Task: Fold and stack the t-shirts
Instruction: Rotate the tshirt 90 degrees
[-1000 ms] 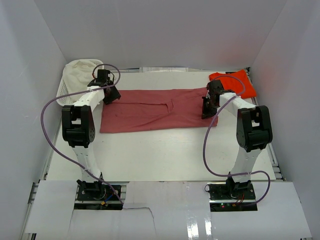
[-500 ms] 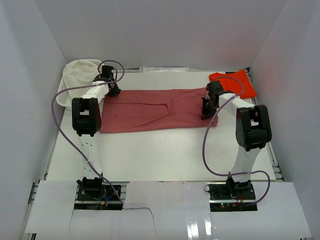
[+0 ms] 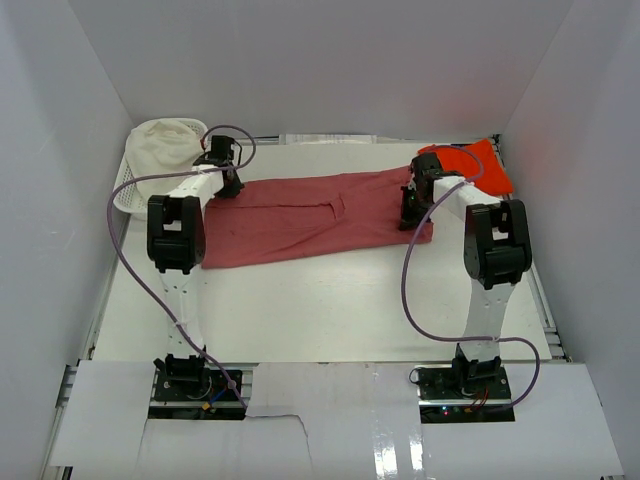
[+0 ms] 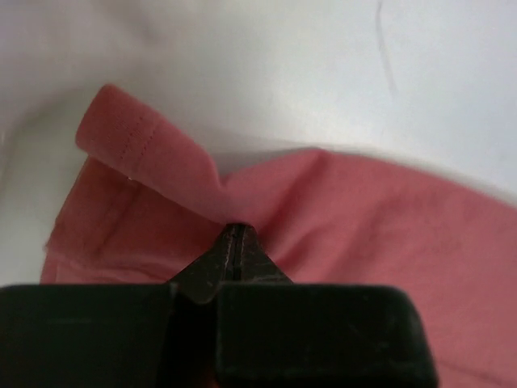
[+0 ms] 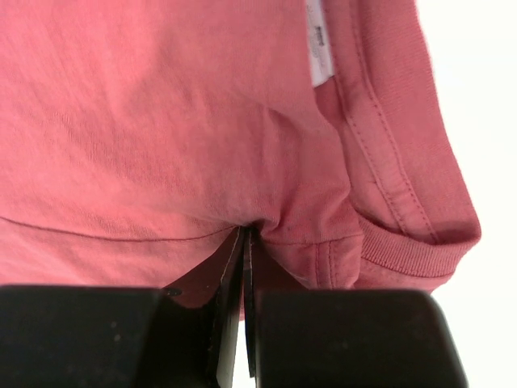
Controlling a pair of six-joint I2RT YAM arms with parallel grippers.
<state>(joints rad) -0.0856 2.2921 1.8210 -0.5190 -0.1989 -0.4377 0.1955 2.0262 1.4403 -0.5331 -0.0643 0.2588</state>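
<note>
The dusty rose-red t-shirt [image 3: 300, 218] lies spread lengthwise across the middle of the table, folded in half. My left gripper [image 3: 226, 182] is shut on its far left corner, where a hem flap [image 4: 141, 153] curls up beside the pinch [image 4: 234, 230]. My right gripper [image 3: 412, 208] is shut on the shirt's right end near the collar; its ribbed neckline [image 5: 412, 242] and white label [image 5: 319, 52] show in the right wrist view. The bright orange-red t-shirt [image 3: 480, 165] lies folded at the far right corner, behind the right arm.
A white lattice basket [image 3: 128, 190] stands at the far left with a cream cloth [image 3: 160, 145] heaped over it. White walls close in the table on three sides. Purple cables loop from both arms.
Both grippers have moved toward the far side, the left one from the shirt's left edge up to its far corner. The shirt's far edge still lies nearly straight.
</note>
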